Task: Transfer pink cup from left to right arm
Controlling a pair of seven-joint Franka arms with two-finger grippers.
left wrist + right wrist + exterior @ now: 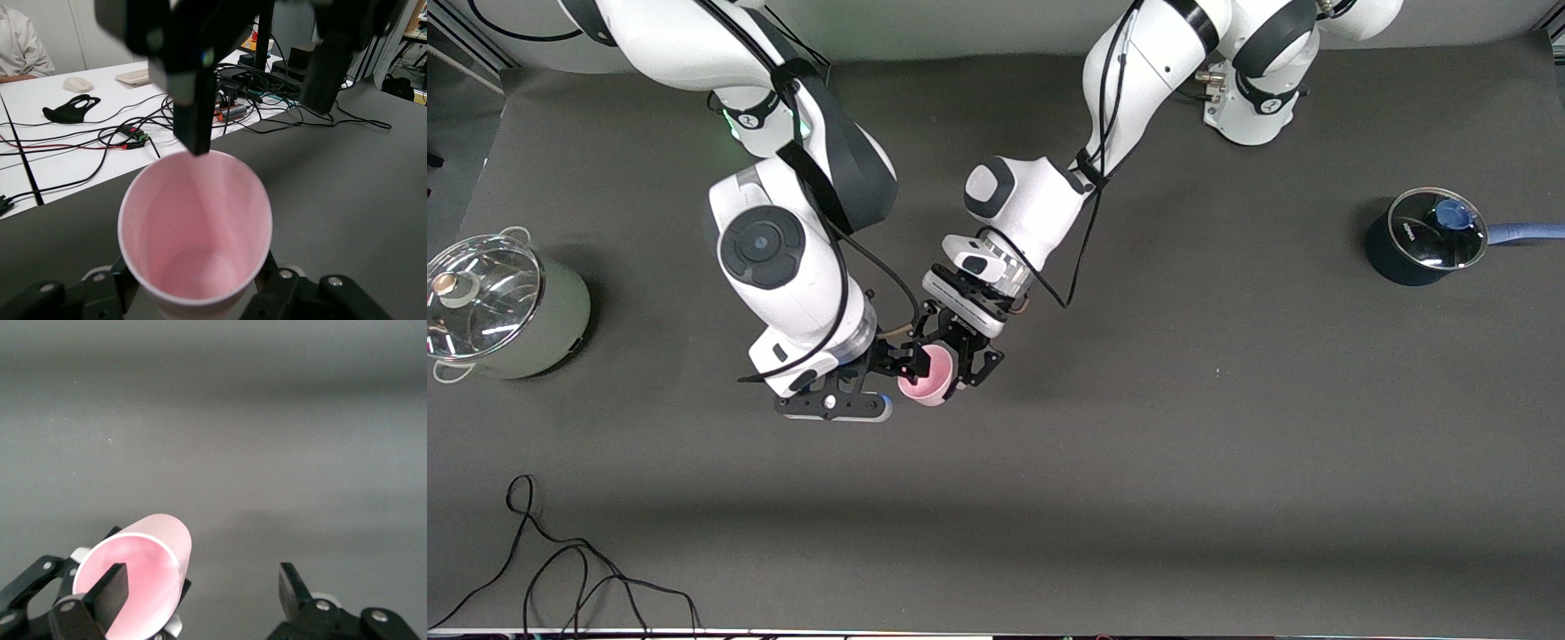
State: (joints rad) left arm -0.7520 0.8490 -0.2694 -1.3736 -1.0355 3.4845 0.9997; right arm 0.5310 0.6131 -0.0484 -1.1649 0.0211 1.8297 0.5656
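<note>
Between the two tools above the surface, the pink cup is pinched by the left tool; the right tool, fingers spread, has one finger above the cup's mouth.

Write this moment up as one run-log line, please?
left gripper: shut on pink cup, above mid-table | right gripper: open, one finger above cup's mouth | handover: not yet gripped by right

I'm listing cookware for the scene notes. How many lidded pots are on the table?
2. The pale green pot with a glass lid stands at the right arm's end of the table; the dark blue pot with a blue handle stands at the left arm's end. None looks hidden.
</note>
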